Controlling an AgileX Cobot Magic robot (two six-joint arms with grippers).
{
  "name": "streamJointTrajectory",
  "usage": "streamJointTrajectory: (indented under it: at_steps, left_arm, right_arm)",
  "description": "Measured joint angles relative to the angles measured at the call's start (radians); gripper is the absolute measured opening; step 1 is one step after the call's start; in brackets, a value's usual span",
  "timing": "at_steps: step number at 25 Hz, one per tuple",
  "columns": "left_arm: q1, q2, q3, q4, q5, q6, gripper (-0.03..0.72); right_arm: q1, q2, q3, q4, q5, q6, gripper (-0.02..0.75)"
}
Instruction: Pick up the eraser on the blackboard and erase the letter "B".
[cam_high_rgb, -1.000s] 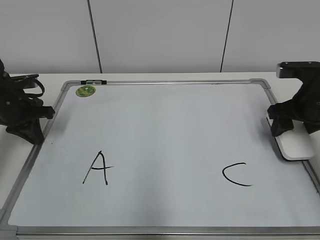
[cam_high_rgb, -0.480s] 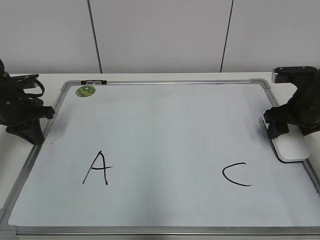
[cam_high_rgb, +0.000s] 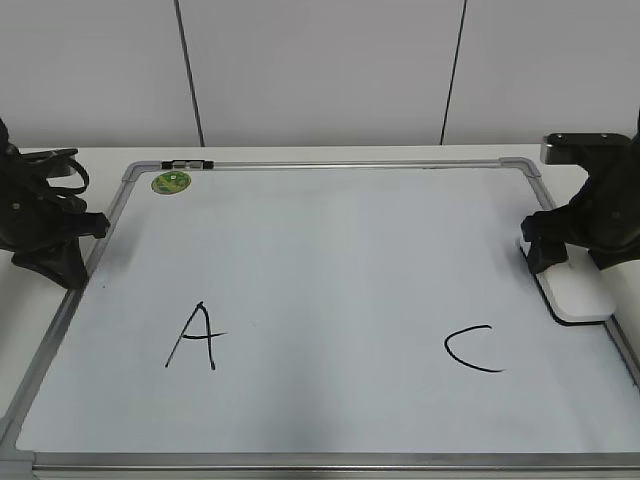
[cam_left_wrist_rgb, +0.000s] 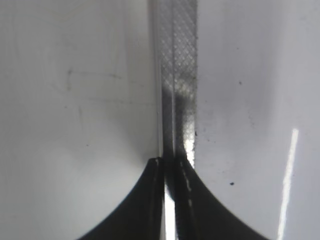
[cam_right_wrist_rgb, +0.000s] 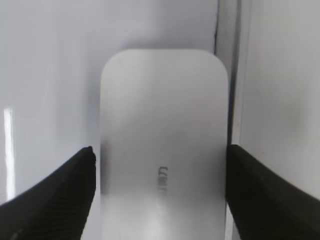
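We see a large white dry-erase whiteboard (cam_high_rgb: 330, 300) with a smooth, faintly glossy surface, a silver-grey metal frame and grey plastic corner pieces, lying flat on a white table (cam_high_rgb: 90, 155). A round green sticker (cam_high_rgb: 171, 182) sits at its far-left corner, beside a small black-and-white clip (cam_high_rgb: 187, 162) on the far frame rail. A hand-drawn black letter "A" (cam_high_rgb: 193, 337) stands on the near left of the board and a black letter "C" (cam_high_rgb: 472, 349) on the near right. The wide area between them is bare white surface; we find no letter "B" in any view.

The smooth white rounded-oblong plastic eraser (cam_right_wrist_rgb: 164, 150) lies flat at the board's right edge, just beside the frame rail, with small grey lettering on its top face.

The black right gripper (cam_right_wrist_rgb: 160, 190) is spread wide. Its two dark textured fingers (cam_right_wrist_rgb: 55, 190) flank the eraser's long sides; a narrow gap shows at the left finger, and we cannot tell whether the right one touches.

The black left gripper (cam_left_wrist_rgb: 172, 200) is off the left edge of the board, near the far-left corner. Its fingers are pressed together with only a thin slit between them, holding nothing, directly over the cross-hatched metal frame rail (cam_left_wrist_rgb: 176, 75).

The board's centre and near edge are unobstructed.
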Motion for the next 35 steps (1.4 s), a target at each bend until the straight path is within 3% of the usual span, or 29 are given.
streamJointTrajectory:
  at_steps: [12, 14, 20, 22, 29, 35]
  left_arm:
    - [0.000, 0.000, -0.002, 0.000, 0.012, 0.000, 0.032]
    - [0.000, 0.000, -0.009, 0.000, 0.015, 0.002, 0.067]
    - [0.000, 0.000, -0.104, 0.000, 0.093, 0.006, 0.312]
    - [0.000, 0.000, -0.146, 0.000, 0.125, 0.006, 0.356]
    - [0.000, -0.091, -0.249, 0.004, 0.263, 0.006, 0.385]
    - [0.000, -0.209, -0.258, 0.016, 0.350, 0.006, 0.393]
  right_arm:
    - [-0.002, -0.020, -0.211, 0.000, 0.177, -0.002, 0.608]
    - [-0.002, -0.027, -0.227, 0.000, 0.192, -0.013, 0.605]
    - [-0.002, -0.067, -0.242, 0.000, 0.229, -0.054, 0.594]
    - [-0.002, -0.082, -0.242, 0.000, 0.238, -0.058, 0.594]
    - [-0.002, -0.169, -0.246, -0.002, 0.338, -0.064, 0.594]
    - [-0.002, -0.281, -0.247, 0.018, 0.425, -0.082, 0.593]
